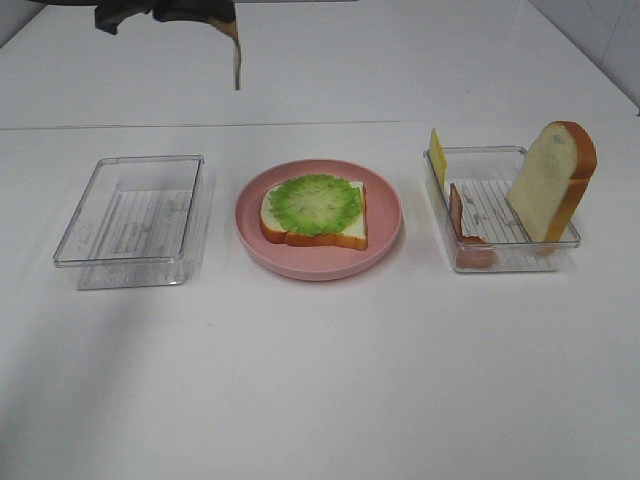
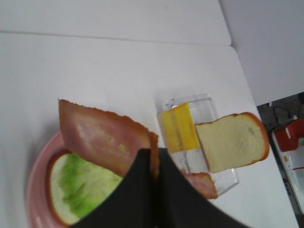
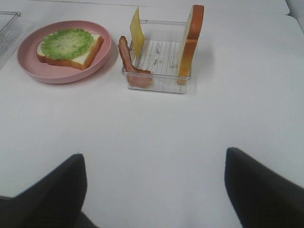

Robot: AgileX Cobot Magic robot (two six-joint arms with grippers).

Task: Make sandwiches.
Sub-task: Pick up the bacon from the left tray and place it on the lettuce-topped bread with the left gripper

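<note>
A bread slice topped with green lettuce (image 1: pixel 314 205) lies on the pink plate (image 1: pixel 318 264). My left gripper (image 1: pixel 230 20) is high above the far side of the table, shut on a reddish-brown bacon strip (image 1: pixel 237 60) that hangs edge-on. In the left wrist view the bacon strip (image 2: pixel 102 137) is pinched in the gripper (image 2: pixel 153 159) above the lettuce (image 2: pixel 88 183). The right clear tray (image 1: pixel 500 258) holds a yellow cheese slice (image 1: pixel 437 155), another bacon strip (image 1: pixel 458 222) and an upright bread slice (image 1: pixel 552 180). My right gripper (image 3: pixel 152 190) is open and empty, high over the table's near side.
An empty clear tray (image 1: pixel 130 215) stands left of the plate. The white table's back edge runs behind the trays, with its right edge near the right tray.
</note>
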